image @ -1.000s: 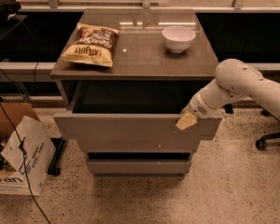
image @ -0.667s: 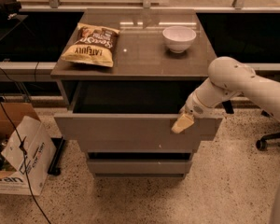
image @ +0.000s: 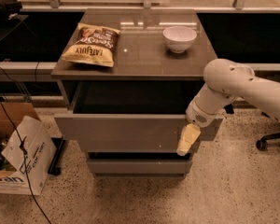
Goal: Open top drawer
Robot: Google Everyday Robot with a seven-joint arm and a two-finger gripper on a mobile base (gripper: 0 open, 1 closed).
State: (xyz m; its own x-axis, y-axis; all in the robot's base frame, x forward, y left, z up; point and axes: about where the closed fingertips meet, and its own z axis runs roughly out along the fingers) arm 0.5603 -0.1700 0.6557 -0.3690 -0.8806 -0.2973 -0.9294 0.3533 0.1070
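The top drawer [image: 130,132] of the grey-brown cabinet is pulled out, its wide flat front panel standing forward of the cabinet and its dark interior showing behind it. My gripper [image: 187,140] hangs down from the white arm [image: 228,85] at the right end of the drawer front, its cream fingers lying over the panel near its right edge. One narrower drawer front sits below, closed.
A chip bag [image: 91,44] and a white bowl [image: 179,38] rest on the cabinet top [image: 140,55]. A cardboard box with a white bag [image: 18,155] and cables stand on the floor at left. An office chair base [image: 270,141] is at right.
The drawer front has not moved. My gripper has moved toward the camera, staying at the panel's right end.
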